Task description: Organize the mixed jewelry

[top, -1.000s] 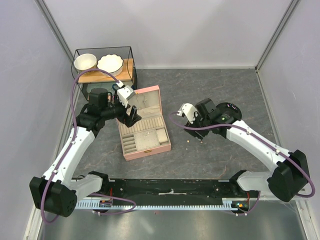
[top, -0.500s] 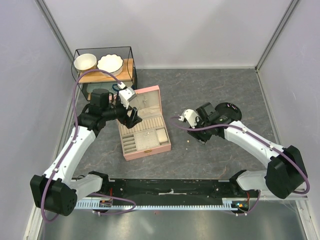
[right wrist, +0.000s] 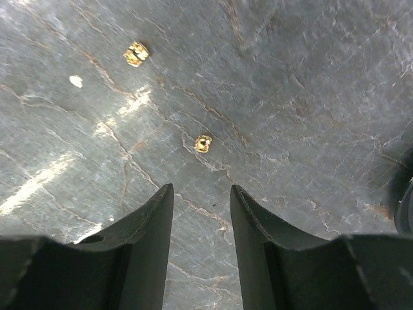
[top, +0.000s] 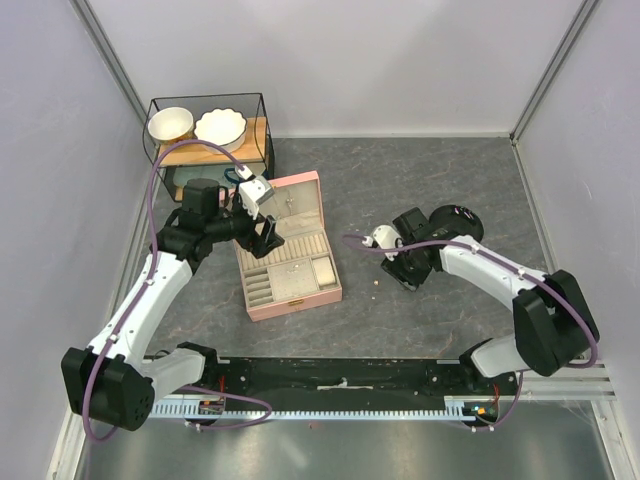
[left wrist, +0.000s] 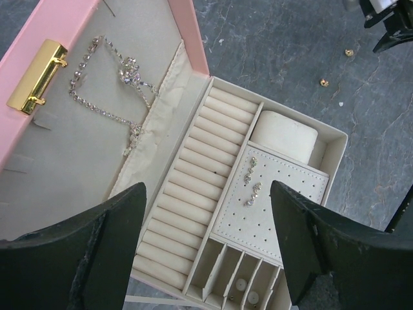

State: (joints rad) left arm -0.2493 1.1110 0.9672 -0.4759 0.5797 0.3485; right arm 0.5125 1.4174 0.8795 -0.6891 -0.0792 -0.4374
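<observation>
Two gold beads (right wrist: 203, 143), right claw (right wrist: 201, 188) pitched down over one

The left arm (top: 150, 290), white shells on black joints, rises from its base at the near left, its long link slanting up and away. It bends at the black elbow, and the wrist reaches rightward toward the centre. The left gripper (top: 266, 237) tips downward. Its two black fingers (left wrist: 97, 258) stand wide apart with nothing between them. The right arm (top: 490, 268), built the same, runs low and stretched from the near right, back and leftward. The right gripper (right wrist: 202, 194) aims steeply down, its black jaws parted by a narrow gap and clasping nothing.
</observation>
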